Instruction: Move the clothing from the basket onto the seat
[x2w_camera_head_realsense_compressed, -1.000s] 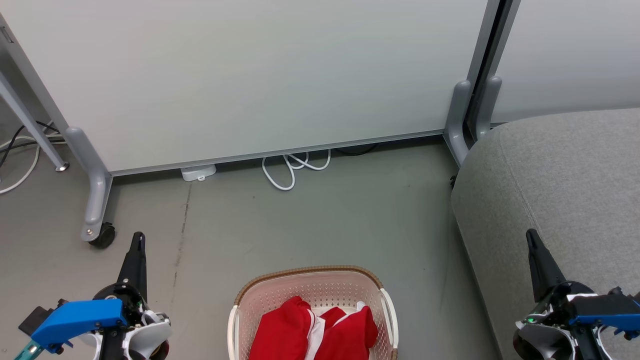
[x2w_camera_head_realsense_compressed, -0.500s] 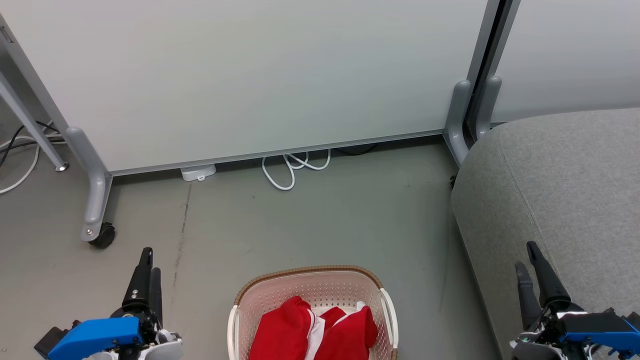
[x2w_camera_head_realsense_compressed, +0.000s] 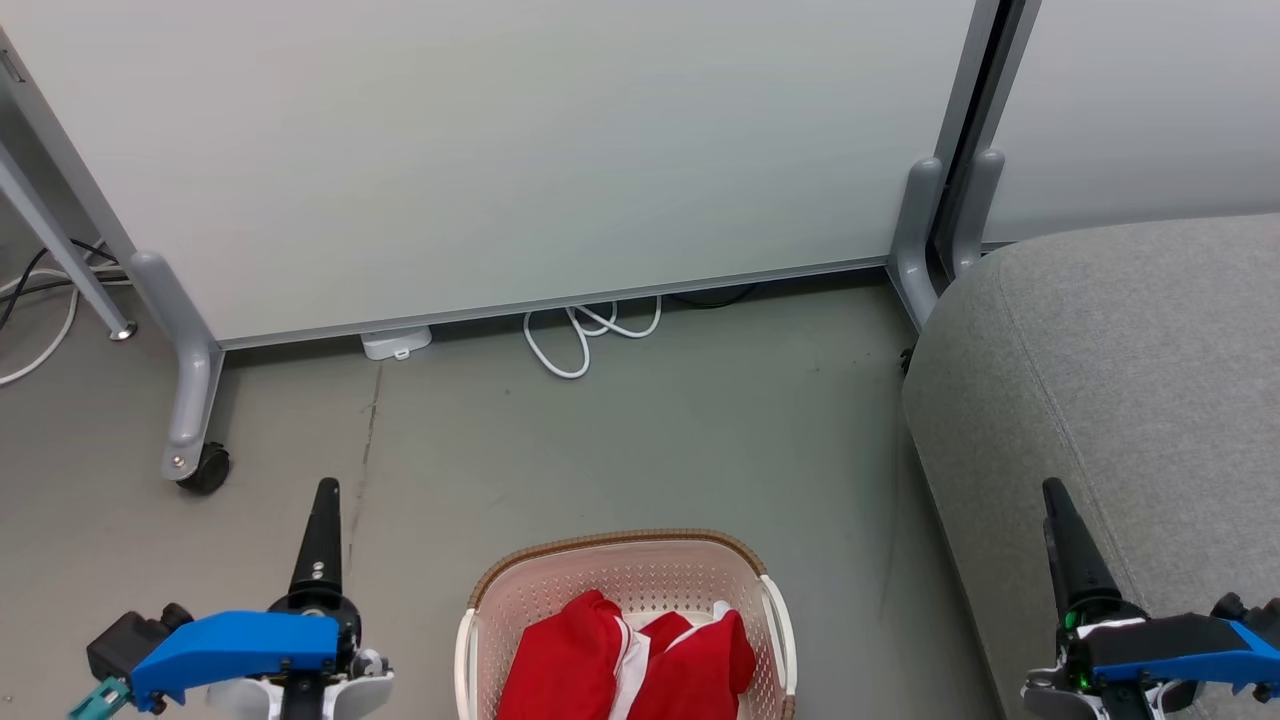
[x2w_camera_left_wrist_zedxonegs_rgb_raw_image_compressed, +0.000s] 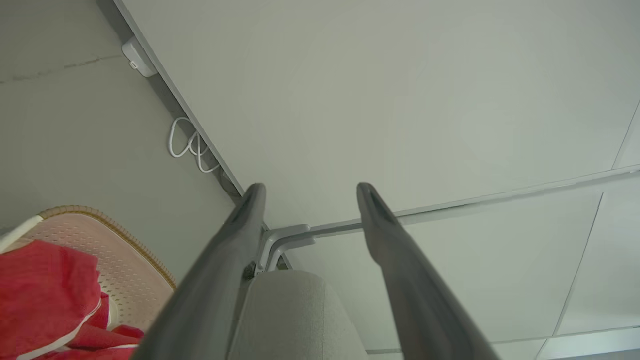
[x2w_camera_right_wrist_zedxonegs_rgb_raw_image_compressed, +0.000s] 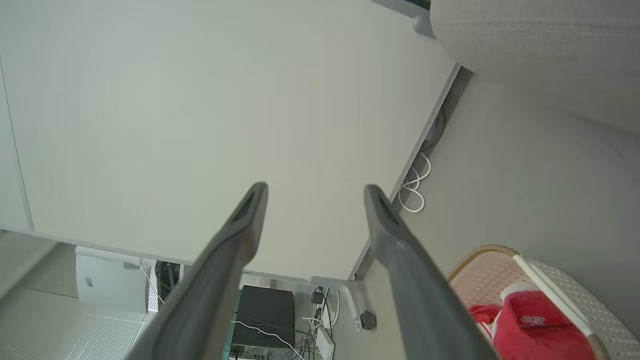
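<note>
The cream-white basket (x2w_camera_head_realsense_compressed: 620, 546) with its brown rim stands on the floor at the bottom centre, and the red clothing (x2w_camera_head_realsense_compressed: 590, 660) with white trim lies bunched inside it. The large grey seat (x2w_camera_head_realsense_compressed: 1130, 380) fills the right side. My left gripper (x2w_camera_head_realsense_compressed: 325, 500) hangs left of the basket, above the floor, turned edge-on. The left wrist view shows it open (x2w_camera_left_wrist_zedxonegs_rgb_raw_image_compressed: 310, 190) and empty, with the basket (x2w_camera_left_wrist_zedxonegs_rgb_raw_image_compressed: 115, 235) and clothing (x2w_camera_left_wrist_zedxonegs_rgb_raw_image_compressed: 45, 290) at lower left. My right gripper (x2w_camera_head_realsense_compressed: 1058, 500) hovers over the seat's front part, open (x2w_camera_right_wrist_zedxonegs_rgb_raw_image_compressed: 315, 189) and empty; basket (x2w_camera_right_wrist_zedxonegs_rgb_raw_image_compressed: 480, 255) and clothing (x2w_camera_right_wrist_zedxonegs_rgb_raw_image_compressed: 530, 325) show at lower right.
A white partition panel (x2w_camera_head_realsense_compressed: 500, 150) on grey legs stands behind, with a castor (x2w_camera_head_realsense_compressed: 205, 468) at the left. A coiled white cable (x2w_camera_head_realsense_compressed: 585, 340) and a white adapter (x2w_camera_head_realsense_compressed: 397, 343) lie at its base. Bare grey floor lies between the panel and the basket.
My left gripper has shifted right toward the basket and turned edge-on. My right gripper has twisted so that its two fingers now line up as one. Basket and clothing have not moved.
</note>
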